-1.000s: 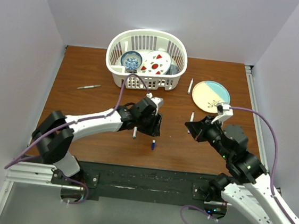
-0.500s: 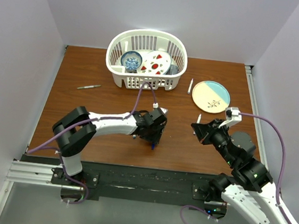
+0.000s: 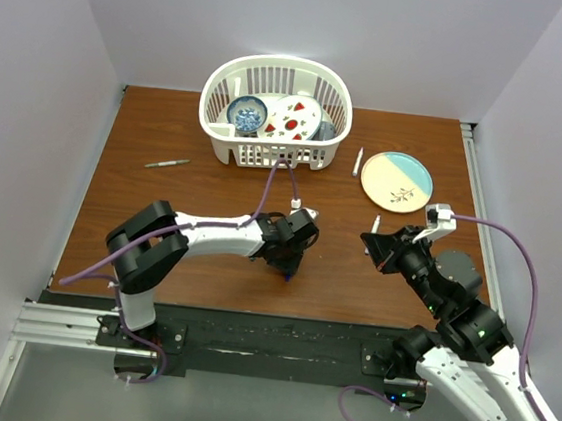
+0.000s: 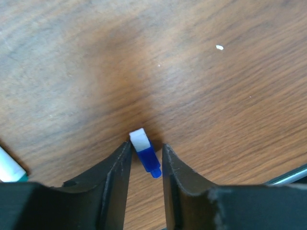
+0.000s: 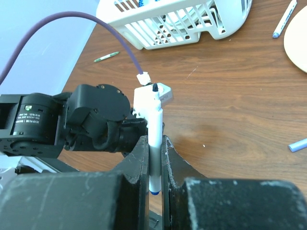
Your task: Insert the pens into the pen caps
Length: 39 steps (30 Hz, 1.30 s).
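From above, the left gripper [image 3: 290, 265] is down on the table [image 3: 148, 136] near the front, and what it works on is hidden beneath it. The right gripper [image 3: 378, 245] hangs well apart to the right with a pen [image 3: 376, 224] standing up from it. A grey pen [image 3: 166, 163] lies far left and another pen [image 3: 358, 161] lies between the basket [image 3: 272, 151] and the plate [image 3: 397, 180], too small to tell whether it is capped. In the left wrist view a blue cap [image 4: 145, 152] lies flat on the wood between the fingers [image 4: 117, 167]. The jaws are narrow, one touching its white end with a sliver of wood showing at the other, so it looks bracketed rather than clamped. In the right wrist view the jaws are closed on the pen [image 5: 155, 122], which is upright with its dark tip bare on top. Judging from this, no insertion is finished. The first pairing is at the pick-up stage: the cap must be pinched, lifted and brought to the held pen, and the other pens wait.
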Each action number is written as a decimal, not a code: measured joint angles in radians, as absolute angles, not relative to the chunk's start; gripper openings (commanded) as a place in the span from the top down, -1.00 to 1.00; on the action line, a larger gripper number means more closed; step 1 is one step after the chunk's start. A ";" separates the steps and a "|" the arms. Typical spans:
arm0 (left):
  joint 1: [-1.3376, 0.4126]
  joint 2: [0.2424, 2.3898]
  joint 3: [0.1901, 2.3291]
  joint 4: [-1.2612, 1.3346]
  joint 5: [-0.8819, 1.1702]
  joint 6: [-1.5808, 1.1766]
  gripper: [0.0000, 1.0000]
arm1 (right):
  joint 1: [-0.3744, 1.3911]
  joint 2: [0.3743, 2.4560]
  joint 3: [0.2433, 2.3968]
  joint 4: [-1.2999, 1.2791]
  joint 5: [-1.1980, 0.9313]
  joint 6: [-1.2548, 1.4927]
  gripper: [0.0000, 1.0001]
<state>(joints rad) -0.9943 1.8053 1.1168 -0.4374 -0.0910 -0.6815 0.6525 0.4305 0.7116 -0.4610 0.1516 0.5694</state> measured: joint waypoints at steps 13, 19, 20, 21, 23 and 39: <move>-0.993 1.798 1.112 -0.422 -0.080 -0.689 1.00 | 0.653 0.433 0.686 -0.440 0.112 0.577 1.00; -0.826 1.592 0.950 -0.207 0.114 -0.728 1.00 | 0.653 0.440 0.605 -0.330 0.007 0.591 1.00; -0.788 1.542 0.921 -0.161 0.142 -0.744 1.00 | 0.653 0.447 0.590 -0.308 -0.012 0.596 1.00; -0.752 1.494 0.896 -0.111 0.163 -0.762 1.00 | 0.653 0.458 0.570 -0.271 -0.042 0.603 1.00; -0.710 1.414 0.857 -0.005 0.196 -0.797 1.00 | 0.653 0.491 0.532 -0.200 -0.100 0.619 1.00; -0.682 1.226 0.708 0.754 0.348 -1.032 1.00 | 0.653 0.746 0.428 0.324 -0.411 0.702 1.00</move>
<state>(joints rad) -0.6819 1.2263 0.7082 0.7544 0.3485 -1.0321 0.6529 0.7464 0.4278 0.3244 -0.4107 0.7017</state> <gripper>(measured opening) 0.163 0.081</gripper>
